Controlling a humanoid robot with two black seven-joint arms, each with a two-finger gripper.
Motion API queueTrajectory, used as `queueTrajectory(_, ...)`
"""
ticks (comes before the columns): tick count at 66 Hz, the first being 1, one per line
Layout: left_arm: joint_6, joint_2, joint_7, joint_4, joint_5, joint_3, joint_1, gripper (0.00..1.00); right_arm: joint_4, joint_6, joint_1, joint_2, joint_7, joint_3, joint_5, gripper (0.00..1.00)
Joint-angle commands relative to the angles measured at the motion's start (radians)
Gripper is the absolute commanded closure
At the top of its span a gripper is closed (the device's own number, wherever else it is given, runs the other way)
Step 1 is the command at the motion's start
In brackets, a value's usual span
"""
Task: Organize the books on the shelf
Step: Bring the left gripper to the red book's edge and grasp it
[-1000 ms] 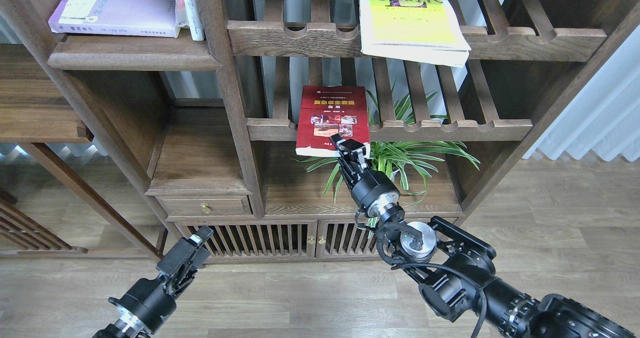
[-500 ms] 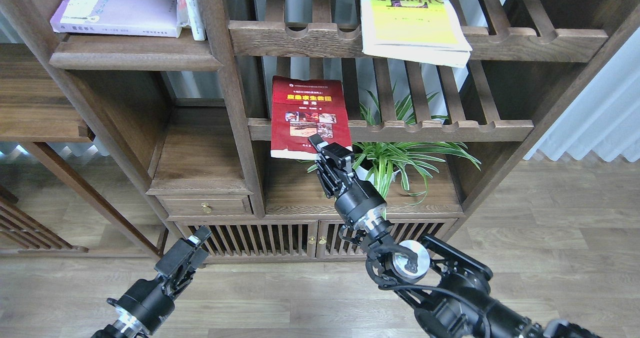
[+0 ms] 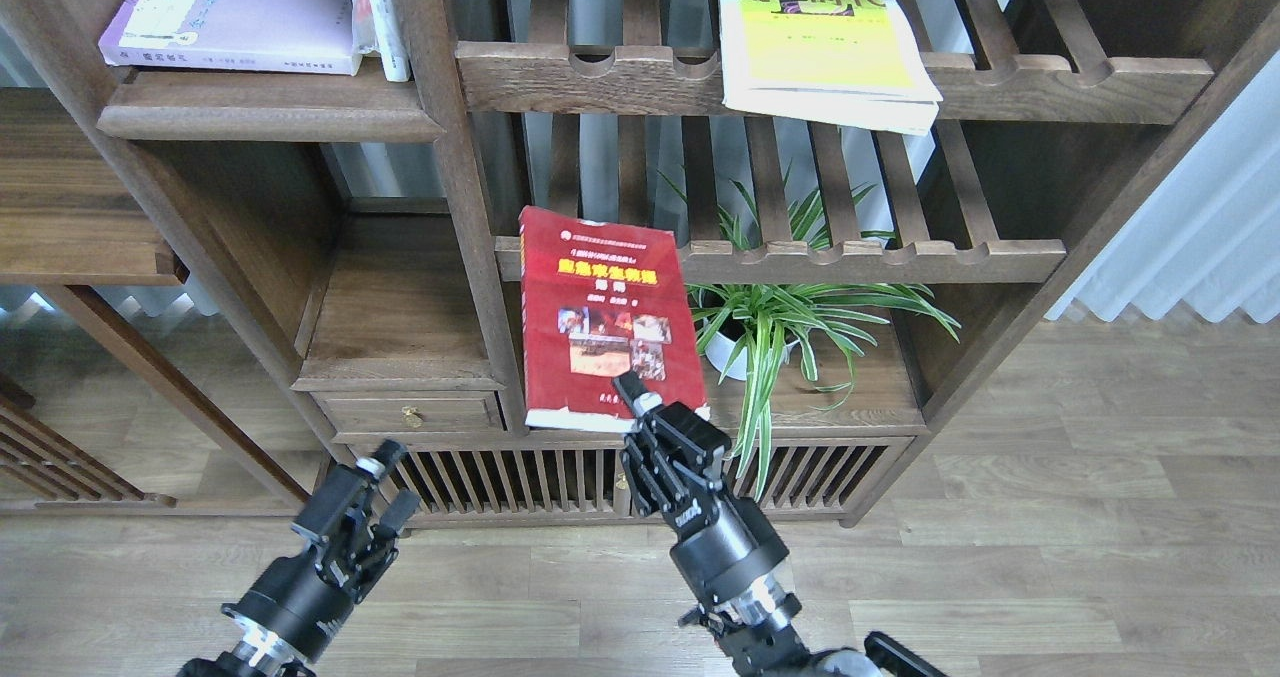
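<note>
My right gripper point(image 3: 640, 404) is shut on the near edge of the red book point(image 3: 603, 319), which hangs in the air in front of the bookcase, clear of the slatted rack behind it. The pale lavender book point(image 3: 235, 12) lies flat on the solid dark-brown shelf point(image 3: 265, 117) at the upper left. The yellow-green book point(image 3: 820, 37) lies on the upper slatted rack, its near corner overhanging. My left gripper point(image 3: 385, 477) is low at the left, over the floor, with its fingers apart and nothing between them.
White-spined upright books point(image 3: 378, 12) stand beside the lavender book. A potted spider plant point(image 3: 775, 322) sits on the lower board, right of the red book. Slatted racks point(image 3: 800, 257) cross the middle. A small drawer point(image 3: 405, 412) and slatted cabinet doors lie below.
My right gripper has pulled the red book off the slatted rack, up and to the left toward me. My left gripper's fingers are still apart.
</note>
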Motion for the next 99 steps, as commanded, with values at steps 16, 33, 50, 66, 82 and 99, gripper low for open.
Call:
queueTrajectory(16, 0.000, 0.028, 0.007, -0.068, -0.210, 0.048, -0.001, 0.00, -0.006, 0.000, -0.042, -0.035, -0.049, -0.005, -0.056, 0.96)
queueTrajectory(33, 0.000, 0.129, 0.006, -0.126, -0.278, 0.117, 0.000, 0.00, -0.025, 0.000, -0.047, -0.057, -0.056, -0.003, -0.057, 0.96)
queueTrajectory(50, 0.000, 0.167, 0.006, -0.124, -0.278, 0.177, -0.003, 0.00, -0.026, 0.000, -0.054, -0.057, -0.076, -0.031, -0.063, 0.95)
queueTrajectory(66, 0.000, 0.173, 0.004, -0.121, -0.278, 0.197, -0.003, 0.00, -0.025, 0.000, -0.093, -0.055, -0.096, -0.060, -0.100, 0.95)
queueTrajectory(82, 0.000, 0.224, 0.006, -0.123, -0.278, 0.295, 0.010, 0.00, -0.035, 0.000, -0.100, -0.048, -0.099, -0.083, -0.134, 0.95)
queueTrajectory(99, 0.000, 0.222, 0.004, -0.123, -0.276, 0.313, 0.011, 0.00, -0.049, 0.000, -0.133, -0.043, -0.099, -0.103, -0.152, 0.95)
